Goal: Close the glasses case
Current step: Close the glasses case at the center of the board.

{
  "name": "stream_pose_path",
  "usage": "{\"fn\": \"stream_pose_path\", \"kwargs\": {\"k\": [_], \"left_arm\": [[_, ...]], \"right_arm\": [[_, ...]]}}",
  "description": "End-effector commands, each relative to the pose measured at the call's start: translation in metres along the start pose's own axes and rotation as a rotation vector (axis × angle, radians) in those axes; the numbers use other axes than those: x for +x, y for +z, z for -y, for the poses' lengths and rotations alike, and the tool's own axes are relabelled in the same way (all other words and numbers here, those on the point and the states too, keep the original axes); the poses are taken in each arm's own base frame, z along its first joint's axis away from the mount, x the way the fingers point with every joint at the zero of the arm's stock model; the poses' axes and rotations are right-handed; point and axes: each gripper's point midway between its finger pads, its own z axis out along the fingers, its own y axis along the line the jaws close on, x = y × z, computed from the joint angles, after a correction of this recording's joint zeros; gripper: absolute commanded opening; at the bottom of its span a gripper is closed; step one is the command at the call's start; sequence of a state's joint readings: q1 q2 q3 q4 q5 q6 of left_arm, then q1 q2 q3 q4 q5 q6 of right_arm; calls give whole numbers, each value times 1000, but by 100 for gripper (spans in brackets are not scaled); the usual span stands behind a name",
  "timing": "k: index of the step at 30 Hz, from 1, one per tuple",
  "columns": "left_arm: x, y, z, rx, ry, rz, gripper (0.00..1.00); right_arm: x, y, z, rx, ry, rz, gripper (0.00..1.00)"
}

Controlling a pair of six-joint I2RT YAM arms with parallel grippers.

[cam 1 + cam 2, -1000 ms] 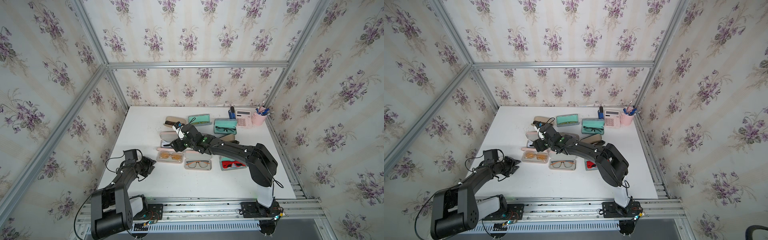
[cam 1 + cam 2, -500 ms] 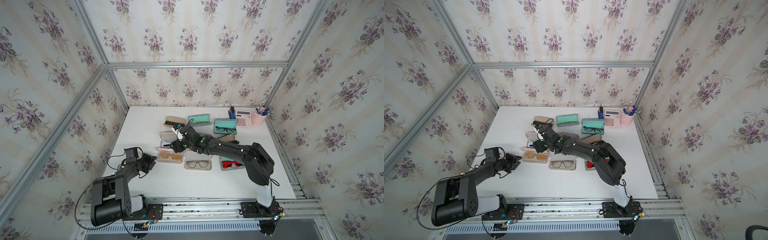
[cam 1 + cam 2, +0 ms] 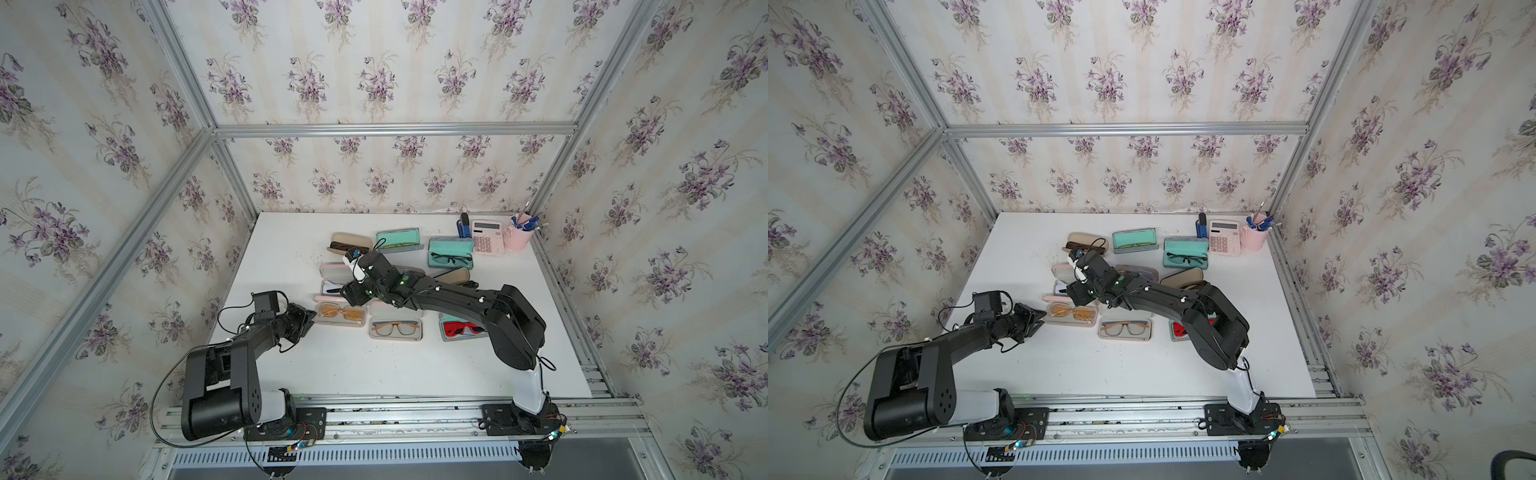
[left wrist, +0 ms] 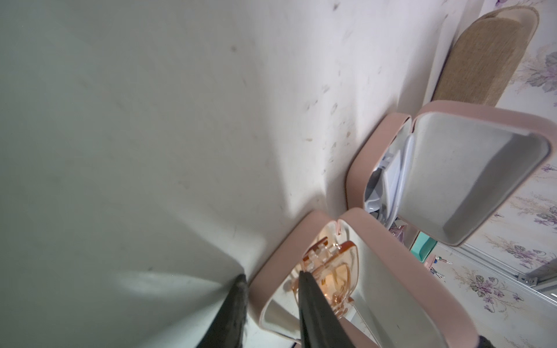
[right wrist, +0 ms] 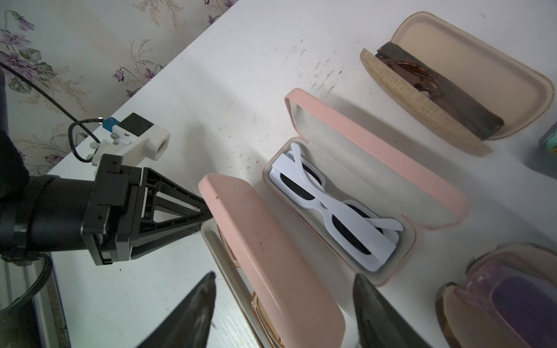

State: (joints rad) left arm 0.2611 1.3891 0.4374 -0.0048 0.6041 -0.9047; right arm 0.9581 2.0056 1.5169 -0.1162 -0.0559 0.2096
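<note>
The pink glasses case [image 3: 340,313] [image 3: 1071,312] holds orange glasses [image 4: 331,265], and its lid [image 5: 271,256] stands half raised. My left gripper [image 3: 309,320] [image 4: 271,276] is at the case's left end, slightly open. One finger is outside the end wall [image 4: 265,271] and the other is inside, with a little space left beside the wall. My right gripper [image 3: 353,293] [image 5: 284,281] hangs over the lid's back, open wide. Its fingertips [image 5: 208,289] stand on either side of the lid without touching it.
Right behind lies an open pink case with white glasses [image 5: 331,211]. Several other open cases surround it: a tan one [image 3: 349,243], teal ones [image 3: 399,241], one with orange-black glasses [image 3: 396,328], one with red glasses [image 3: 461,330]. A calculator [image 3: 486,237] and a pink cup [image 3: 517,237] stand at the back right.
My left gripper has slid right up to the case's end and its fingers have narrowed. The right gripper's fingers have come a little closer together over the lid.
</note>
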Motion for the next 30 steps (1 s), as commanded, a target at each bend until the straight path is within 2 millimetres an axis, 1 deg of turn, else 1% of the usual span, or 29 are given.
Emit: {"fn": "stream_pose_path", "kwargs": {"k": [1, 2, 7, 13, 15, 17, 22, 26, 30], "left_arm": [[8, 0, -28, -131, -15, -28, 31], [11, 2, -32, -152, -20, -48, 30], [16, 2, -38, -205, 12, -73, 29], [21, -4, -39, -224, 49, -89, 29], [22, -8, -33, -208, 73, -78, 29], [24, -9, -32, -221, 95, -73, 29], [21, -4, -36, -245, 90, -69, 28], [20, -1, -29, -209, 82, -59, 28], [16, -2, -29, -244, 101, -36, 27]], "right_arm": [[1, 3, 2, 12, -2, -10, 70], [1, 3, 2, 12, -3, -10, 70], [-1, 4, 2, 15, -5, -10, 69], [1, 5, 2, 17, -5, -19, 67], [2, 6, 2, 18, -7, -22, 67], [3, 6, 2, 17, -5, -24, 66], [2, 6, 0, 6, -1, -22, 64], [4, 6, 0, 10, -10, -27, 64], [2, 5, 0, 10, -13, -21, 63]]}}
